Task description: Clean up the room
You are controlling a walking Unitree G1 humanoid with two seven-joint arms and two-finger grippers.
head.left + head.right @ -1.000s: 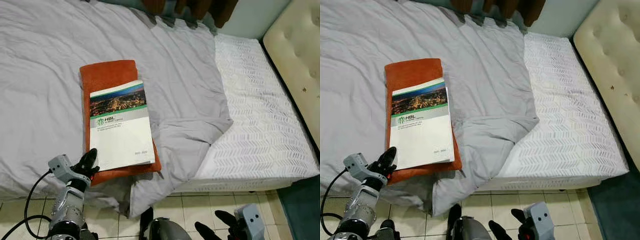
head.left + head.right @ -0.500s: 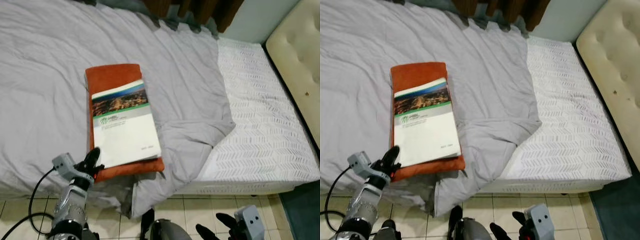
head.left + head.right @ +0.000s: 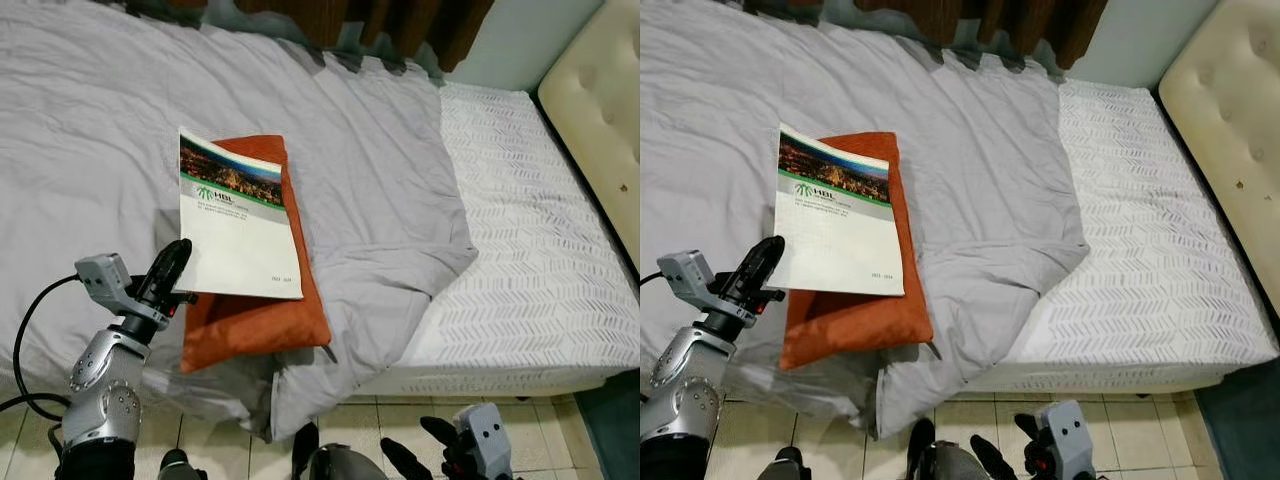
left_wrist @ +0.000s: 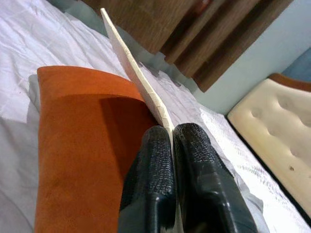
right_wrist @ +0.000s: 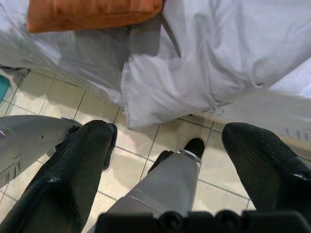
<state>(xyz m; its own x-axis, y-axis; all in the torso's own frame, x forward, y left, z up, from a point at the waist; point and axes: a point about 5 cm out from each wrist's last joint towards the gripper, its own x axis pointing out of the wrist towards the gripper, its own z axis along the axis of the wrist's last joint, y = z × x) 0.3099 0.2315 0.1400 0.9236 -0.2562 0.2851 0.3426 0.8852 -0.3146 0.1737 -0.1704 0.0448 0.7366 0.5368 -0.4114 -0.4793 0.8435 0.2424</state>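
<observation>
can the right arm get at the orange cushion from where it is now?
Probably not directly. The right gripper hangs low over the floor tiles, open, while the orange cushion lies on the bed toward the robot's left, under the booklet pinched by the left gripper.

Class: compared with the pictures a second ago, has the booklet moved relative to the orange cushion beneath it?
Yes. The booklet, pinched by the left pincer, has lifted and moved farther from the robot, uncovering the near part of the orange cushion.

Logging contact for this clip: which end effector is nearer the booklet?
Left. The left end effector is shut on the booklet at its near corner, above the orange pillow. The right end effector hangs open over the floor tiles, off the bed.
</observation>
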